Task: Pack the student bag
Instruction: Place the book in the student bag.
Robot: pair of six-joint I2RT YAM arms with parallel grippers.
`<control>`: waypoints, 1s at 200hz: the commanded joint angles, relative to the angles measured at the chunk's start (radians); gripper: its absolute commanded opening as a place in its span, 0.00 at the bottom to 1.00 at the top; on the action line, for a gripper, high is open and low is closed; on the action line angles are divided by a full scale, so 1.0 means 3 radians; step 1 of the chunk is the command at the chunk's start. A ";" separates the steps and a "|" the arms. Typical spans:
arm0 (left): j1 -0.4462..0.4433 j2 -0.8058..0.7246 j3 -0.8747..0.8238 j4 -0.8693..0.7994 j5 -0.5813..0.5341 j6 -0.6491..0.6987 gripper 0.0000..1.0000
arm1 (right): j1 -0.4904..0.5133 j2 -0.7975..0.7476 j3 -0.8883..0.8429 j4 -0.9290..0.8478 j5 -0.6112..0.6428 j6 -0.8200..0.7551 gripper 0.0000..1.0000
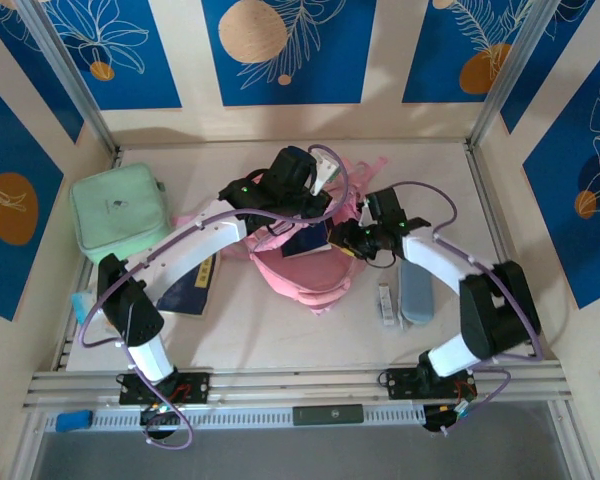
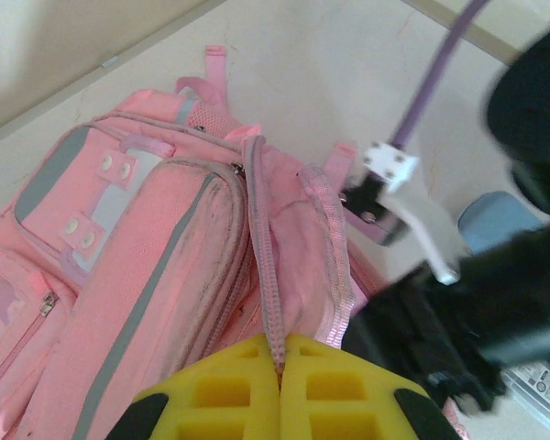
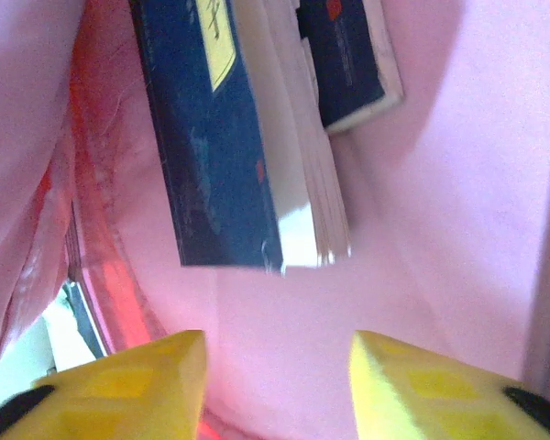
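The student bag point(image 1: 298, 278), a soft pink backpack, lies mid-table with its main pocket open. My left gripper point(image 2: 280, 353) is shut on the pocket's zip edge point(image 2: 265, 266) and holds it up. In the top view that gripper point(image 1: 315, 200) sits over the bag's far side. My right gripper point(image 3: 277, 344) is open, its yellow fingers apart with nothing between them, and it sits inside the pink lining. Just ahead of it a thick dark blue book point(image 3: 211, 174) lies in the bag, with a second blue book point(image 3: 348, 55) beyond it. From above, the right gripper point(image 1: 346, 240) is at the bag's right opening.
A mint green zip case point(image 1: 120, 210) lies at the back left. A dark blue book point(image 1: 193, 287) rests on the table under the left arm. A grey-blue pencil case point(image 1: 417, 293) and a small white item point(image 1: 386, 303) lie right of the bag.
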 commanded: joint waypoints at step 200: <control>-0.0001 -0.0036 -0.0035 0.0296 -0.0163 -0.0321 0.00 | 0.0868 0.0127 -0.0344 0.1203 0.0870 -0.0274 0.11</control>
